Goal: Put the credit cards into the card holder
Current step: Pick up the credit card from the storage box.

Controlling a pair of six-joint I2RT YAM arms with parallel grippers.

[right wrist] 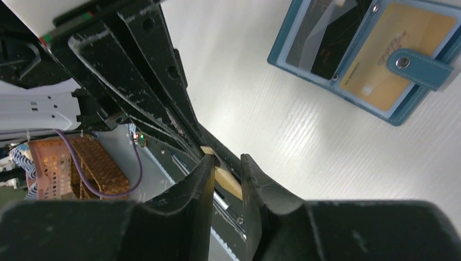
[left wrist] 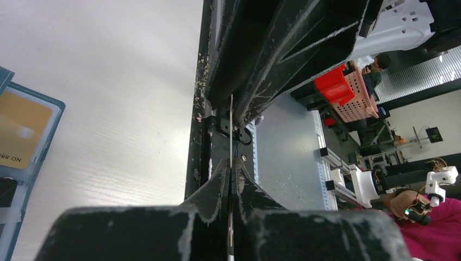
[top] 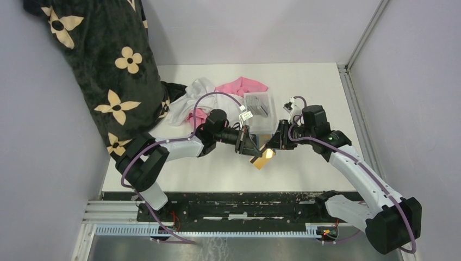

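My two grippers meet tip to tip above the table's middle. The left gripper [left wrist: 231, 163] [top: 250, 148] is shut on a gold-tan credit card [left wrist: 231, 128], seen edge-on as a thin line. That same card [right wrist: 228, 182] passes through the right gripper [right wrist: 226, 160] [top: 273, 144], whose jaws stand apart around it, open. The teal-blue card holder [right wrist: 304, 62] [left wrist: 48, 133] [top: 263, 160] lies open on the table just below, with a gold card [right wrist: 391, 41] and a dark card [right wrist: 321, 49] in its slots and its snap strap [right wrist: 418, 68] folded over.
A clear plastic tray [top: 260, 111] holding grey cards stands behind the grippers. Pink and white cloth [top: 217, 95] lies at the back left, beside a dark flowered blanket [top: 108, 70]. The black rail [top: 234, 206] runs along the table's near edge.
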